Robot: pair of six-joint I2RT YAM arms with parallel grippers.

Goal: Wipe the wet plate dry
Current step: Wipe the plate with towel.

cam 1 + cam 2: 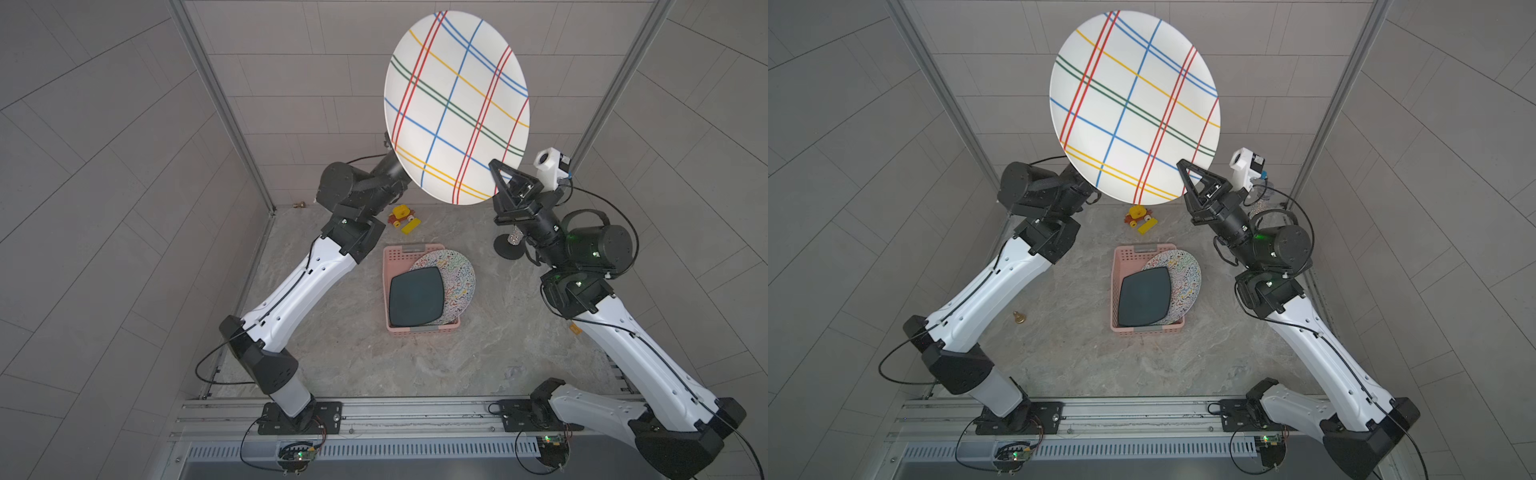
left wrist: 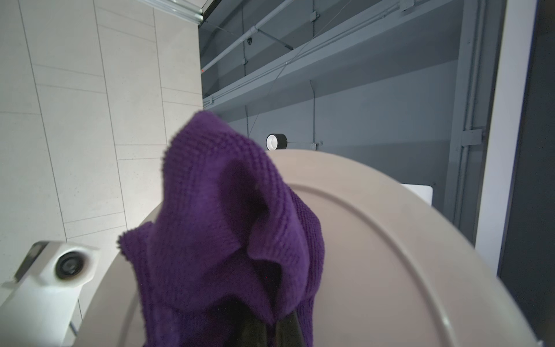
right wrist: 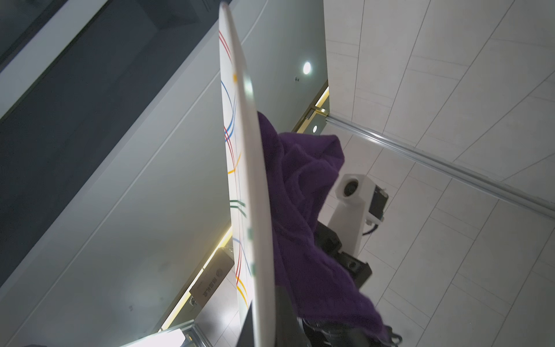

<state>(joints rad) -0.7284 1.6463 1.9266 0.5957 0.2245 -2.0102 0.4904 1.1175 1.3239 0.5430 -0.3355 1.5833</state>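
Note:
A large white plate (image 1: 457,108) with red, blue, yellow and green stripes is held up on edge, high above the table, and shows in both top views (image 1: 1133,108). My right gripper (image 1: 494,166) is shut on its lower right rim. In the right wrist view the rim (image 3: 255,180) runs between the gripper's (image 3: 264,327) two fingers. My left gripper (image 2: 271,330) is shut on a purple cloth (image 2: 228,225), which lies against the plate's plain back (image 2: 390,255). The plate hides that gripper and the cloth in both top views.
On the table below stands a pink basket (image 1: 392,257) holding a dark square plate (image 1: 415,297) and a squiggle-patterned plate (image 1: 457,282). A yellow toy car (image 1: 401,216) and a yellow block (image 1: 411,226) lie behind it. A black stand (image 1: 513,245) sits under the right arm.

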